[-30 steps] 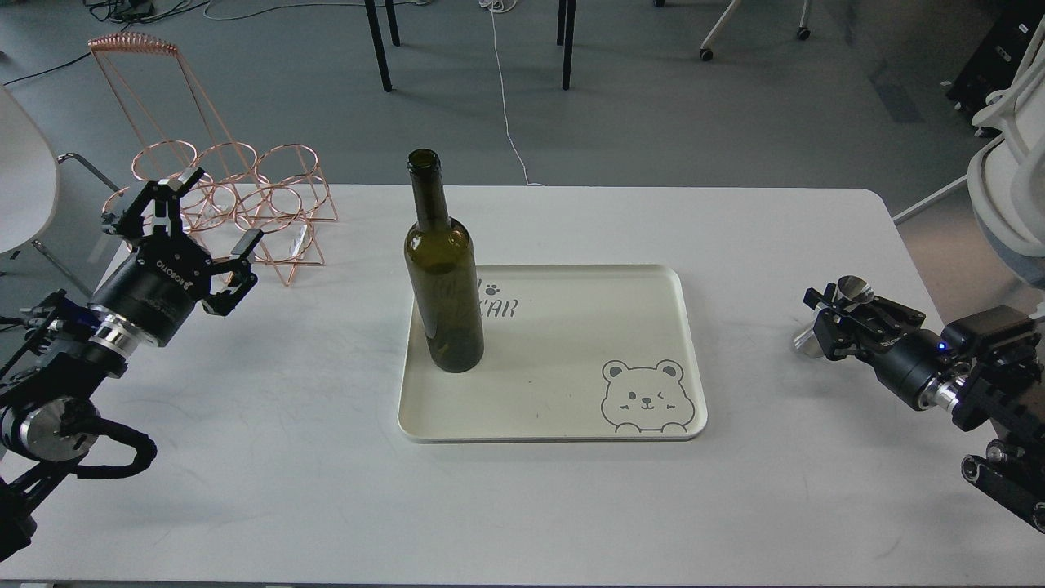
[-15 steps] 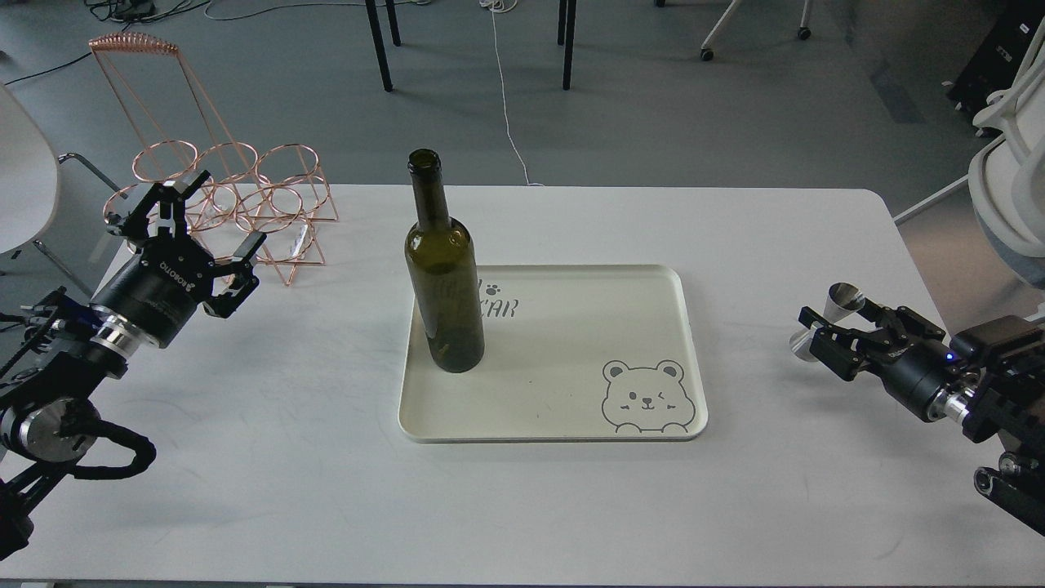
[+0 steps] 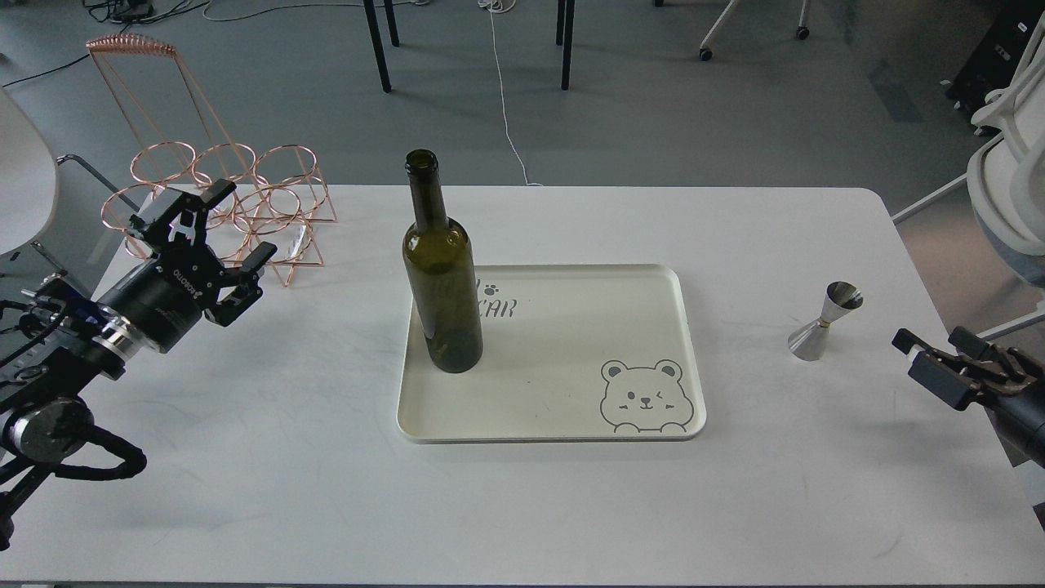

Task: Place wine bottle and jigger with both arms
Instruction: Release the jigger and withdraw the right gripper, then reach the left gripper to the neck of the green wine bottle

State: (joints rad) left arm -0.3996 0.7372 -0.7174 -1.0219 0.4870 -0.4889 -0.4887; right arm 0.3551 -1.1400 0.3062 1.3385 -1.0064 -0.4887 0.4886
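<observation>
Wine bottle (image 3: 439, 269) stood upright on tray's (image 3: 552, 425) left part. Jigger (image 3: 824, 322) stood on table (image 3: 522, 498) right of tray, apart from my right gripper (image 3: 939, 359), fingers spread, empty. My left gripper (image 3: 214, 245) spread, empty, just before copper wire rack (image 3: 222, 180).

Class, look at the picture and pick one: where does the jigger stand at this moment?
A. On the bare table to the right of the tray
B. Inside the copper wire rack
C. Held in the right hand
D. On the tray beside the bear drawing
A: the jigger stands upright on the table, right of the tray, apart from the right hand.
</observation>
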